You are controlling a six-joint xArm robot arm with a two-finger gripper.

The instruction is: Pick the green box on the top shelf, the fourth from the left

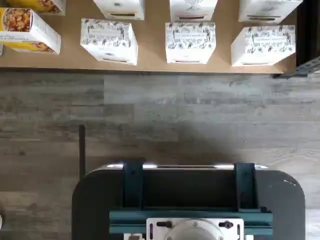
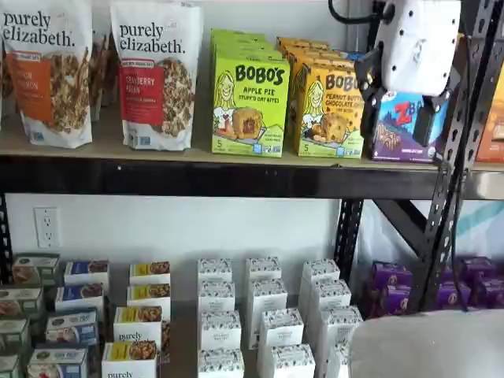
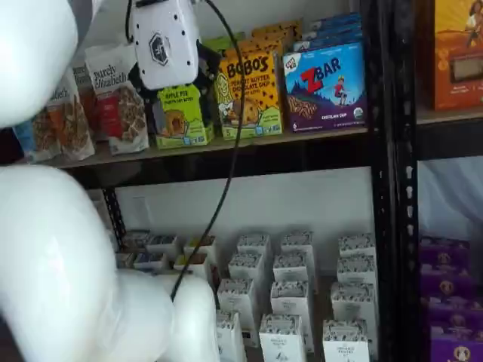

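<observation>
Well, nothing's picked yet — your green box point(image 2: 250, 98) stands untouched on the top shelf point(image 2: 197, 177); fingers point(image 2: 365, 83) unclear — I can't tell their state.

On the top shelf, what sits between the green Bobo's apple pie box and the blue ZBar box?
The yellow-orange Bobo's peanut butter chocolate chip box stands between the green box and the ZBar box; both shelf views show it.
</observation>
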